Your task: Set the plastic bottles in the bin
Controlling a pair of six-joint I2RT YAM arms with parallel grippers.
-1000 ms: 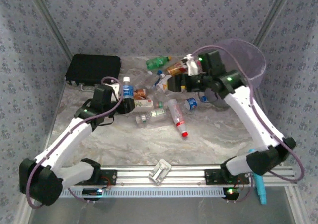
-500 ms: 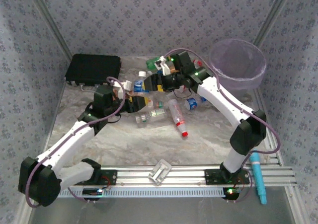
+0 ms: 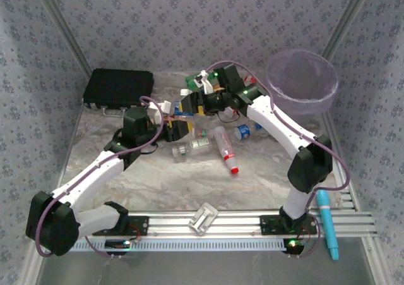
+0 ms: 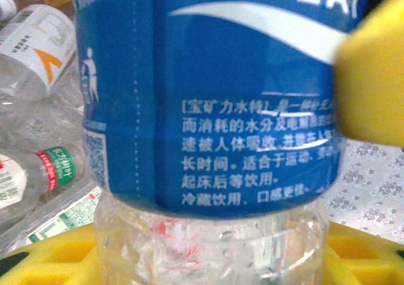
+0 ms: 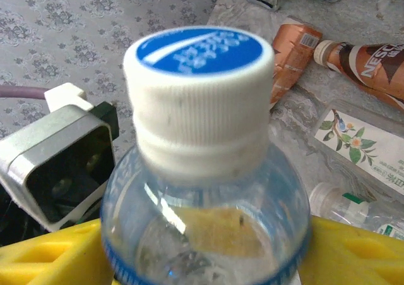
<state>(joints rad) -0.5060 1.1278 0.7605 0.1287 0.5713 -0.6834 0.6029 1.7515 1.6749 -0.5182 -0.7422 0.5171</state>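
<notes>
A clear bottle with a blue label [image 4: 214, 76] and a white cap [image 5: 199, 95] is held up between both arms, its cap [image 3: 184, 93] near the pile's back. My left gripper [image 4: 208, 260] [image 3: 175, 126] is shut on the bottle's lower body. My right gripper [image 5: 205, 253] [image 3: 192, 102] is open, its yellow fingers [image 5: 57, 253] close on either side of the bottle's shoulder. More plastic bottles lie on the table, among them a red-capped one [image 3: 226, 150] and a green-labelled one [image 3: 192, 147]. The pale-purple bin [image 3: 300, 103] stands at the back right.
A flat black case [image 3: 118, 88] lies at the back left. A teal tool [image 3: 327, 225] and a small grey clamp [image 3: 203, 218] rest on the front rail. Brown and orange bottles [image 5: 372, 57] lie behind the held bottle. Patterned walls enclose the table.
My right arm swung left from over the bottle pile to the bottle that my left gripper holds, and its jaws narrowed around the shoulder. The left arm raised the bottle slightly toward it.
</notes>
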